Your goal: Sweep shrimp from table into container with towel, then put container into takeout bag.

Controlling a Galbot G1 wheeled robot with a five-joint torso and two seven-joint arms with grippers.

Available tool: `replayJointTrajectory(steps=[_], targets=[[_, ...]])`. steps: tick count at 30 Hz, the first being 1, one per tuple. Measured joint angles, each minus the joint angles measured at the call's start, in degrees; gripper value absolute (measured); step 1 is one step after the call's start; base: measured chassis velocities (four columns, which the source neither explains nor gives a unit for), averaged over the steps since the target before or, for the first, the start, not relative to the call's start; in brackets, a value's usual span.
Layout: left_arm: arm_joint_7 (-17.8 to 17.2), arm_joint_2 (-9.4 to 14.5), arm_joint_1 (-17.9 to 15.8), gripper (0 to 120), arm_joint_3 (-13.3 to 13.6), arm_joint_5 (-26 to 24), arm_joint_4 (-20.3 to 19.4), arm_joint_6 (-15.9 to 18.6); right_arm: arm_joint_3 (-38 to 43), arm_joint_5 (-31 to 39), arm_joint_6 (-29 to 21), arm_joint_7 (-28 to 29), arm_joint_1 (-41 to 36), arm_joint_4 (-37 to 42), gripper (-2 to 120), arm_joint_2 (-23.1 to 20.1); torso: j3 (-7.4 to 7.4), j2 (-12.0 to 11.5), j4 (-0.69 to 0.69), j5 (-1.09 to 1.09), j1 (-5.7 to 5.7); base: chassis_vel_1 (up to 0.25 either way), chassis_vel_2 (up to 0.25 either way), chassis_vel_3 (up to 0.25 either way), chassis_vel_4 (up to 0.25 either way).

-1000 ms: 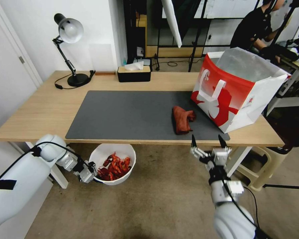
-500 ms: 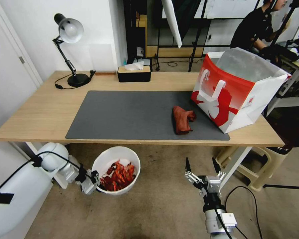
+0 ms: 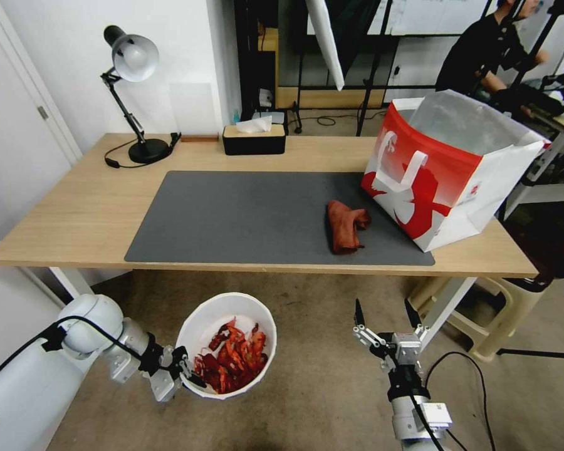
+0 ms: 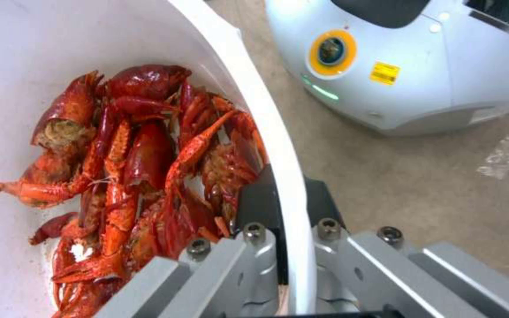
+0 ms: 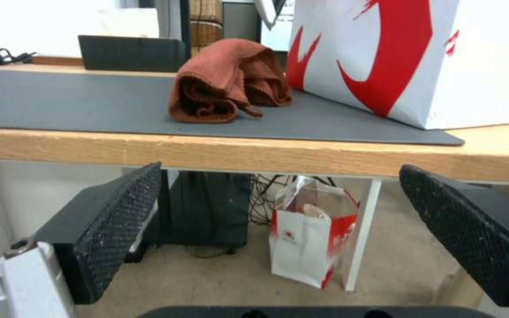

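My left gripper [image 3: 183, 374] is shut on the rim of the white container [image 3: 254, 311], holding it above the floor in front of the table [image 3: 75, 213]. Red shrimp [image 3: 235, 357] lie heaped inside the container [image 4: 248, 92]; the shrimp [image 4: 142, 176] look glossy and tangled in the left wrist view, where one finger sits inside the wall and one outside. The reddish-brown towel [image 3: 346, 226] lies crumpled on the dark mat, next to the red-and-white takeout bag [image 3: 445, 169]. My right gripper [image 3: 385, 316] hangs open in front of the table edge, facing the towel [image 5: 225, 79] and the bag [image 5: 408, 57].
A desk lamp [image 3: 131, 94] and a black tissue box [image 3: 254, 138] stand at the table's back. A beige stool [image 3: 482, 307] sits under the right end. A small paper bag [image 5: 310, 236] stands on the floor beneath the table. My own base [image 4: 408, 66] is close behind the container.
My left gripper has carried the container higher and away from the table edge, slightly rightward. My right gripper dropped from above the table to about table height, still open.
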Motion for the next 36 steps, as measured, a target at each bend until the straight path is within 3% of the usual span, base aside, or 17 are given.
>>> replayJointTrajectory(steps=[13,17,19,24,27,34,36], targets=[[1.5,2.3,1.2,0,-2.3,-4.8,-6.9,1.4,1.4,-0.1,0.7,-0.6,-1.9,0.4,100,0.6,0.00,0.0,0.00,-0.01,0.00,0.000,0.000,0.000,0.000],[1.8,3.4,0.7,0,-3.0,-10.8,-10.2,4.2,1.7,-0.1,0.8,-0.8,-2.1,0.4,100,0.9,0.00,0.0,0.00,-0.01,0.00,0.000,0.000,0.000,0.000],[1.5,4.3,-0.8,0,-3.3,-15.8,-12.5,6.9,1.9,0.0,0.8,-0.8,-2.2,0.4,100,0.9,0.00,0.0,0.00,0.00,0.00,0.000,0.000,0.000,0.000],[1.0,5.3,-3.0,0,-3.6,-18.1,-13.6,8.6,2.0,0.1,0.8,-0.9,-2.3,0.4,100,0.9,0.00,0.0,0.00,0.00,0.00,0.000,0.000,0.000,0.000],[-0.2,6.8,-5.1,0,-3.9,-22.7,-13.1,10.5,1.9,0.1,0.8,-1.1,-2.2,0.2,100,1.0,0.00,0.0,0.01,0.00,0.00,0.000,0.000,0.000,0.000],[-2.8,6.2,-10.7,0,-3.5,-26.9,-11.2,13.3,1.6,0.2,1.2,-1.2,-2.0,-0.3,100,1.1,0.00,0.0,-0.01,0.00,0.00,0.000,0.000,0.000,0.000],[-4.0,5.5,-13.1,0,-2.1,-27.5,-10.3,13.9,1.5,0.2,1.2,-1.2,-2.0,-0.3,100,1.3,0.00,0.0,0.00,0.00,0.00,0.000,0.000,0.000,0.000]])
